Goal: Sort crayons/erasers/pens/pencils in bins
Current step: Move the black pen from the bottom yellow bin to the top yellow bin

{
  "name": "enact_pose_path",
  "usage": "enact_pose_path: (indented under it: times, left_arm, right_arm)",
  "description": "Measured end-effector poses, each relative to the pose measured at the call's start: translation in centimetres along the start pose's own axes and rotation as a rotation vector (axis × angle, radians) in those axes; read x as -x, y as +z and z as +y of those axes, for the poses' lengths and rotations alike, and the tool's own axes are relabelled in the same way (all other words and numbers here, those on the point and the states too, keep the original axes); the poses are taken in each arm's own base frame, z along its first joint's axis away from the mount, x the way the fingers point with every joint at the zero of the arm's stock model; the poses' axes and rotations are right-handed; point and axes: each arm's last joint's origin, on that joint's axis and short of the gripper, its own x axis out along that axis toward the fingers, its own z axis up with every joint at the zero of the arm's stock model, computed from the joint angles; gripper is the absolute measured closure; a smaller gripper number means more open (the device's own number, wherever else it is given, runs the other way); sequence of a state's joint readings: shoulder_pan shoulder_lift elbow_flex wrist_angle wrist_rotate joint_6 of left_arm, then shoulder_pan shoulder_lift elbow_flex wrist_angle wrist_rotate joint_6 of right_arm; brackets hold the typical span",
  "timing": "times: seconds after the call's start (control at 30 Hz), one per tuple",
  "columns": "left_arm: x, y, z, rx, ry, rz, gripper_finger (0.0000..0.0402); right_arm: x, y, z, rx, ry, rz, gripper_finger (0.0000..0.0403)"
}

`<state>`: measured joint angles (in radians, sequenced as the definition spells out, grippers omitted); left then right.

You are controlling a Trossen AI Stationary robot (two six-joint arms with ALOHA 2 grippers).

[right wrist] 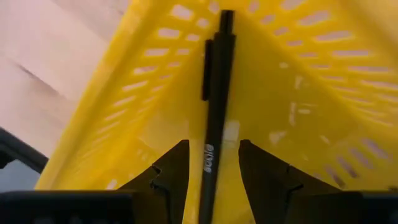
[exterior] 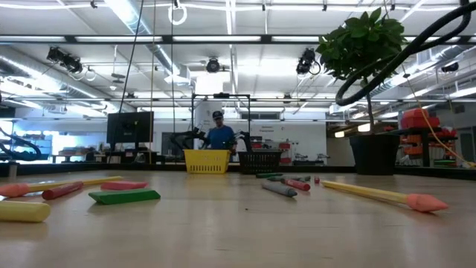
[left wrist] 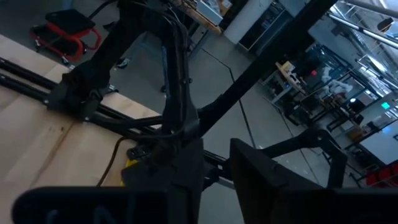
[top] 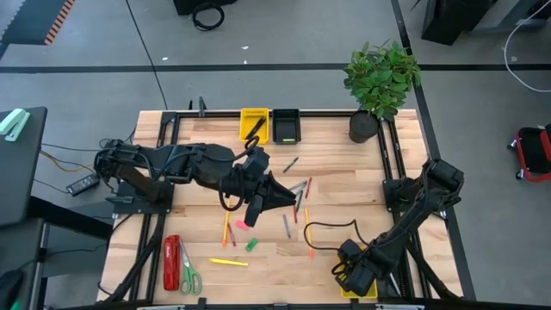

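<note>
While the left end effector (top: 293,199) hangs over the middle of the counter (top: 207,275), we cannot tell whether its fingers are apart or together; its own camera looks off the far edge into the room. Just past its tip, at about three o'clock, lies the loose scatter of crayons (top: 287,226) and pencils (top: 306,228), most with their long axes running roughly twelve to six. At its seven o'clock sit a green eraser (top: 251,244) and a yellow pencil (top: 228,262), with a red stapler (top: 171,262) and scissors (top: 189,280) further toward eight.

Up at twelve o'clock on the back edge, a yellow bin (top: 253,125) and a black bin (top: 286,126) stand side by side, the yellow one already carrying a dark stick.

Now right: the right end effector (right wrist: 213,163) sits at five o'clock, nosed into a second yellow bin (right wrist: 298,118), fingers apart with a black pen (right wrist: 216,99) lying between them, its long axis pointing straight ahead along the bin. We judge the pen is delivered, and the left arm is nearer the remaining scatter.

The counter is pale wood, a potted plant (top: 381,82) at one o'clock. In the bright workshop behind, a person (exterior: 219,134) stands.
</note>
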<state>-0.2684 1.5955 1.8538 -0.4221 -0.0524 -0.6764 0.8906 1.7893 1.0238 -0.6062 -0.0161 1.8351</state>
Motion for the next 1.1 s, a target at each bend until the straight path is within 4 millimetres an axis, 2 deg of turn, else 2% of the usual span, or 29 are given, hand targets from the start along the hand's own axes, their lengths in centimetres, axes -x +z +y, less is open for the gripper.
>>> enact_pose_path:
  times: [0.27, 0.67, 0.83, 1.1]
  left_arm:
    - [0.0, -0.1, -0.1, 0.001, -0.004, 0.003, 0.0327]
    - [0.0, -0.1, -0.1, -0.004, -0.004, 0.003, 0.0330]
    - [0.0, -0.1, -0.1, -0.007, -0.004, 0.003, 0.0336]
    - [0.0, -0.1, -0.1, -0.016, -0.003, 0.005, 0.0339]
  right_arm:
    - [-0.6, 0.2, -0.7, -0.001, -0.003, -0.007, 0.0268]
    - [-0.6, 0.3, -0.8, -0.006, -0.015, -0.013, 0.0353]
    - [-0.3, 0.2, -0.5, -0.005, -0.008, -0.011, 0.0354]
    - [1.2, -0.4, 1.3, -0.003, 0.060, 0.019, 0.0351]
